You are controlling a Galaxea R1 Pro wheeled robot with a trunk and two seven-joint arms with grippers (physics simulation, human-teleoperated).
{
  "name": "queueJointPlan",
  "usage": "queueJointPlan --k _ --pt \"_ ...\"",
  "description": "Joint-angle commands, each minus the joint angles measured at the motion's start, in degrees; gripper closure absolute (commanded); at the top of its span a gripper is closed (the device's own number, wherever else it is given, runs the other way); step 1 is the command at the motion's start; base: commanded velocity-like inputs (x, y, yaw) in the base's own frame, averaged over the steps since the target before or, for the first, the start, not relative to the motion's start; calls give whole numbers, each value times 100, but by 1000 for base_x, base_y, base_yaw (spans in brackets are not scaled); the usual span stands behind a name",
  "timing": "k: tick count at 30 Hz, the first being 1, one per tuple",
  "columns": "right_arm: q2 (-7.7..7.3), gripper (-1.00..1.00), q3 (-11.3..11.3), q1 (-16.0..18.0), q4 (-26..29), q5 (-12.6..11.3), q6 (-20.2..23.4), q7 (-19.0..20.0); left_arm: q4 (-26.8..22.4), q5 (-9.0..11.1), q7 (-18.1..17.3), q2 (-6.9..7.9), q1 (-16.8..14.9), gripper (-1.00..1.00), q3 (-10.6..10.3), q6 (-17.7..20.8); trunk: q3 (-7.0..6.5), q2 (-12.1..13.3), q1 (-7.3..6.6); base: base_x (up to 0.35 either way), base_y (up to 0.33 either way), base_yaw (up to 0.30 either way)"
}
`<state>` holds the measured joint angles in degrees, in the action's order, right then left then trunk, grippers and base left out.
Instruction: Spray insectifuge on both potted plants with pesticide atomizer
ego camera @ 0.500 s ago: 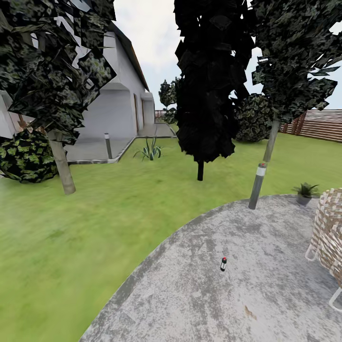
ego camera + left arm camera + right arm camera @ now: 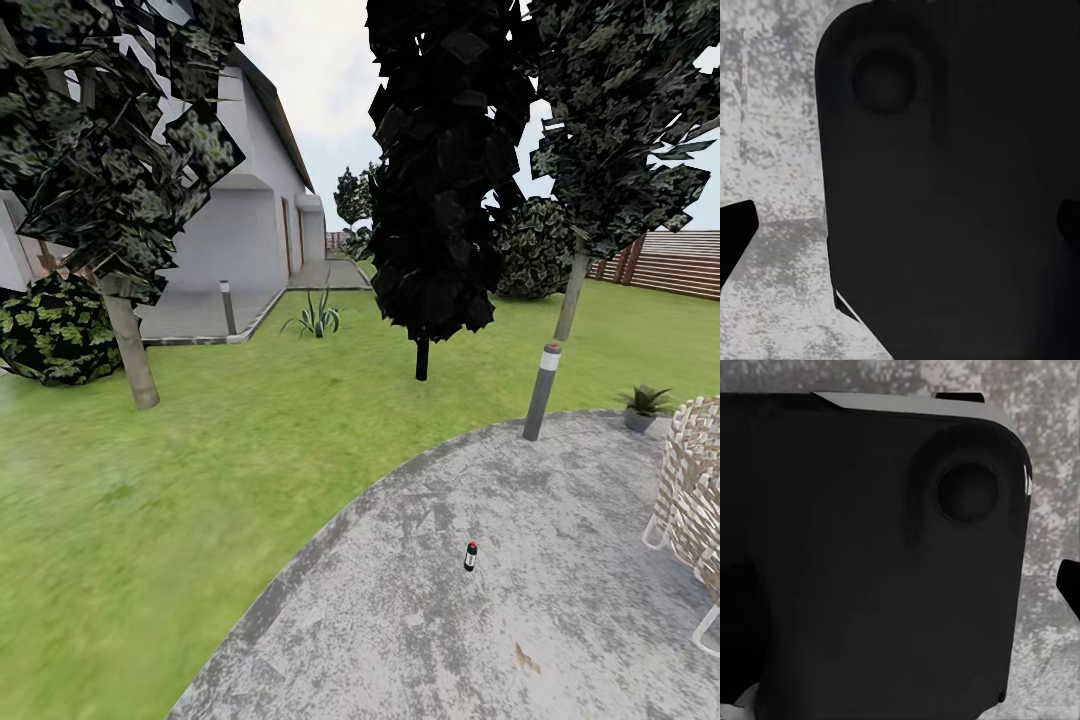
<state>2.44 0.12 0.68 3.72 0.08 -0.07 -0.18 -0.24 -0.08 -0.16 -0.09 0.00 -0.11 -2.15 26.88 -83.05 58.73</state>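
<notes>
I see almost nothing different from half a second ago. The pesticide atomizer (image 2: 470, 556) stands upright at the same spot on the patio (image 2: 560, 600), well in from its lawn-side edge. My head camera has not shifted; trees, bollard lamp (image 2: 542, 391) and potted plant (image 2: 642, 406) line up as before.

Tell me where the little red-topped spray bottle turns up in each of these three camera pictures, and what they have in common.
Head view: the spray bottle stands upright on the grey paved patio, low in the picture, a little right of centre, well short of the grey lamp post.
Left wrist view: the bottle is not in it; a dark robot part blocks most of it.
Right wrist view: not in it either.
Shared landmark: the mottled grey patio paving, seen beside the dark part in both wrist views.
</notes>
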Motion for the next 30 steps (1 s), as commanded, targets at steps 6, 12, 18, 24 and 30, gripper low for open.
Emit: queueJointPlan --k 6,12,18,24,30 --pt "-6 -100 -12 2 23 0 -76 -8 -2 -4 -2 0 0 -100 1 -208 5 -3 0 0 0 0" --pt "-276 -100 -18 6 770 8 -1283 -16 -362 29 -2 -16 0 -100 13 -1205 5 -3 0 0 0 0" --pt "-428 -100 -28 17 1847 2 -1335 -17 -1088 -3 -2 -13 -7 -100 10 -1280 5 -3 0 0 0 0" --pt "-461 -100 -30 84 2644 1 -1455 -17 -1436 41 -2 58 -307 -100 26 -1287 5 -3 0 0 0 0" --pt "-479 -100 -30 210 2738 1 -2205 -17 -1484 51 0 83 -911 -100 32 -1461 5 -3 0 0 0 0"
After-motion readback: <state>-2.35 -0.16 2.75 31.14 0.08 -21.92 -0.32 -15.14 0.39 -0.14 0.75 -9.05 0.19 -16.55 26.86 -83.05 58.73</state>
